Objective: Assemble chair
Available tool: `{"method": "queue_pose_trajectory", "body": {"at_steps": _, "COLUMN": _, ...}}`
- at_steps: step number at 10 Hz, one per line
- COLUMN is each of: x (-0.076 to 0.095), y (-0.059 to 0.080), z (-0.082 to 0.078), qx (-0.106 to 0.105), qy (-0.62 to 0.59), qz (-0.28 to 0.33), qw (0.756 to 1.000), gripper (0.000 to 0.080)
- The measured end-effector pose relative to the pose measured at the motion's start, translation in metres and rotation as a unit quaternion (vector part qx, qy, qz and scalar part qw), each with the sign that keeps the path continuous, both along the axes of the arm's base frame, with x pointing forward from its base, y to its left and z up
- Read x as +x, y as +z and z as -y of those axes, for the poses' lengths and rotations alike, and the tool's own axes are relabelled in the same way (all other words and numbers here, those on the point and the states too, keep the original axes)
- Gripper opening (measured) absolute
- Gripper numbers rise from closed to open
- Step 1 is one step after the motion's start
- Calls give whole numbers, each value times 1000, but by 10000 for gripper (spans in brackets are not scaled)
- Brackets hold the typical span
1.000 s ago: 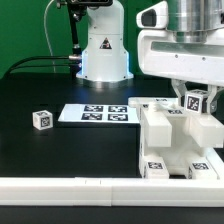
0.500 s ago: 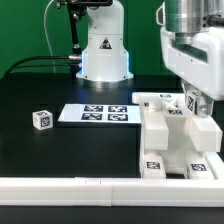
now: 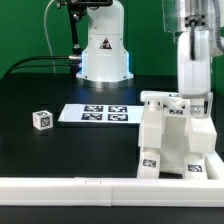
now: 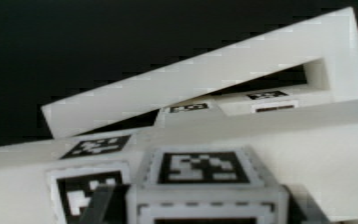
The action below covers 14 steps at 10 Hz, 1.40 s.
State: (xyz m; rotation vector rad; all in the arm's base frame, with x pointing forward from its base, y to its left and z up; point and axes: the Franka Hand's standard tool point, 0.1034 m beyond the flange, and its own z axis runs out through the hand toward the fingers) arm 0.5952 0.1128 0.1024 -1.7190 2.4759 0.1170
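The chair [image 3: 172,140], a white tagged block assembly, stands on the black desk [image 3: 60,150] at the exterior view's right, against the long white rail [image 3: 70,186], probably for bracing. The fingers [image 3: 190,105] reach down onto its top, apparently grasping a tagged part there. The marker board [image 3: 95,114] and a small tagged cube [image 3: 41,119] lie farther left.

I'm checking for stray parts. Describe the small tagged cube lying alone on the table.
The small cube is white, apparently plastic, with a black-and-white square tag on the face toward the camera. It sits flat on the black table, to the exterior view's left of the marker board, apart from it. Nothing else touches it.
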Motion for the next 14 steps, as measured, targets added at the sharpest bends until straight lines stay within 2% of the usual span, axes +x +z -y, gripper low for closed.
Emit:
{"method": "queue_pose_trajectory", "body": {"at_steps": 3, "x": 0, "y": -1, "z": 0, "qx": 0, "qy": 3, "qz": 0, "qw": 1000, "gripper": 271}}
{"method": "queue_pose_trajectory", "body": {"at_steps": 4, "x": -1, "y": -1, "z": 0, "qx": -1, "qy": 4, "qz": -1, "qw": 1000, "gripper": 439}}
{"method": "queue_pose_trajectory", "body": {"at_steps": 5, "x": -1, "y": -2, "z": -1, "qx": -1, "qy": 4, "qz": -1, "qw": 1000, "gripper": 439}}
{"method": "queue_pose_trajectory", "body": {"at_steps": 6, "x": -1, "y": -2, "z": -1, "qx": -1, "qy": 5, "qz": -1, "qw": 1000, "gripper": 594}}
{"method": "queue_pose_trajectory", "body": {"at_steps": 7, "x": -1, "y": -1, "z": -1, "qx": -1, "qy": 9, "qz": 0, "qw": 1000, "gripper": 632}}
{"method": "queue_pose_trajectory", "body": {"at_steps": 8, "x": 0, "y": 7, "z": 2, "qx": 1, "qy": 37, "qz": 6, "qw": 999, "gripper": 632}}
{"method": "queue_pose_trajectory", "body": {"at_steps": 10, "x": -1, "y": 39, "z": 18, "qx": 8, "qy": 89, "qz": 32, "qw": 995, "gripper": 649}}
{"method": "queue_pose_trajectory", "body": {"at_steps": 11, "x": 0, "y": 44, "z": 25, "qx": 6, "qy": 102, "qz": 39, "qw": 994, "gripper": 649}}
{"method": "queue_pose_trajectory", "body": {"at_steps": 14, "x": -1, "y": 40, "z": 23, "qx": 4, "qy": 105, "qz": 36, "qw": 994, "gripper": 649}}
